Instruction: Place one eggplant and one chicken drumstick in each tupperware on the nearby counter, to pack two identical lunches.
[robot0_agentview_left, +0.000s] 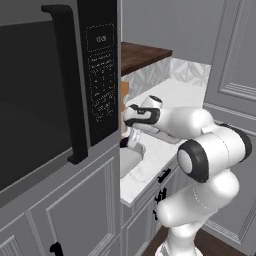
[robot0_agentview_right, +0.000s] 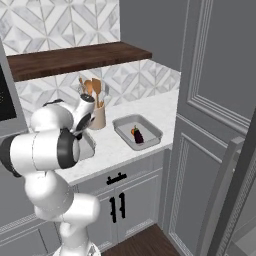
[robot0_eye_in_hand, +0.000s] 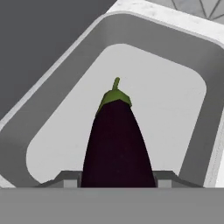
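White marbled tabletop (robot0_agentview_right: 150, 112) over grey panelled cabinets (robot0_agentview_right: 122, 197), a dark wooden shelf (robot0_agentview_right: 75, 56) above, patterned tile behind. A beige utensil cup (robot0_agentview_right: 98, 116) stands near the wall. My pincer (robot0_eye_in_hand: 117, 181) is clamped on a dark purple eggplant (robot0_eye_in_hand: 117, 144), green cap forward, over the near grey tupperware (robot0_eye_in_hand: 183, 70). The far tupperware (robot0_agentview_right: 150, 131) holds another eggplant (robot0_agentview_right: 137, 135).

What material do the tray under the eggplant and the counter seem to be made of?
Tray: probably matte grey plastic, though metal is possible; it is evenly coloured with rounded corners and no shine. Counter: looks like polished white stone, with faint grey marbling.
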